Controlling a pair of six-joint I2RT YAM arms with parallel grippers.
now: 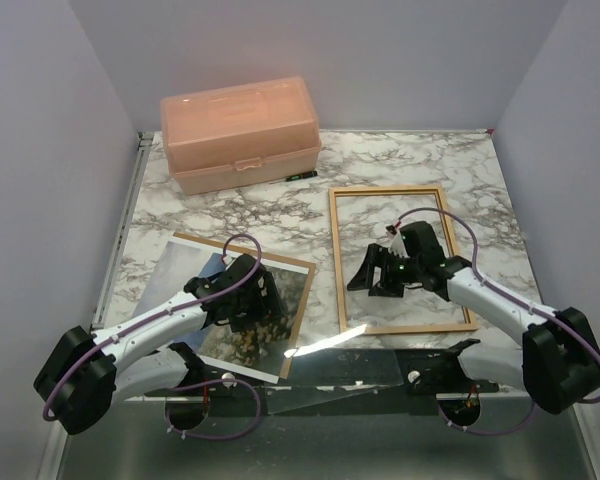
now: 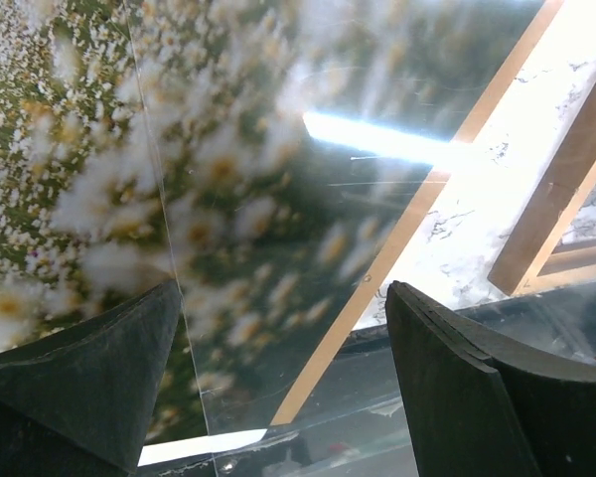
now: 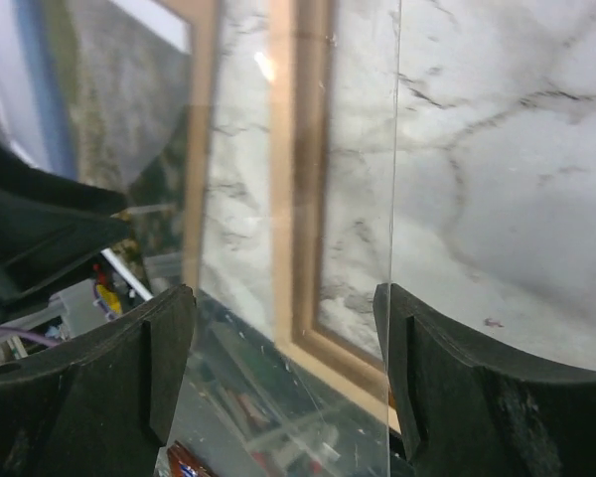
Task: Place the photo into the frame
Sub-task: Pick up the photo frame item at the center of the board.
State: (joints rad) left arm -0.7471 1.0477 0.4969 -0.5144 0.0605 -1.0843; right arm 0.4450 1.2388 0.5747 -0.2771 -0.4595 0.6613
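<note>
- The left arm (image 1: 145, 335) is reaching from its base at the near left, stretching forward and to the right
- The left gripper (image 1: 255, 300) is pointing down at the end of that reach, with its 2 fingers (image 2: 99, 368) standing wide apart
- The right arm (image 1: 500, 305) is reaching from its base at the near right, stretching forward and to the left
- The right gripper (image 1: 368, 283) is tilting down and leftward, its 2 fingers (image 3: 457, 388) also gaping wide
- The 2 grippers are hanging well apart from each other

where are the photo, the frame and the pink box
photo (image 1: 168, 275), top view, on its pale sky part left of the arm
frame (image 1: 336, 262), top view, on its left rail
pink box (image 1: 238, 125), top view, on its lid
</note>
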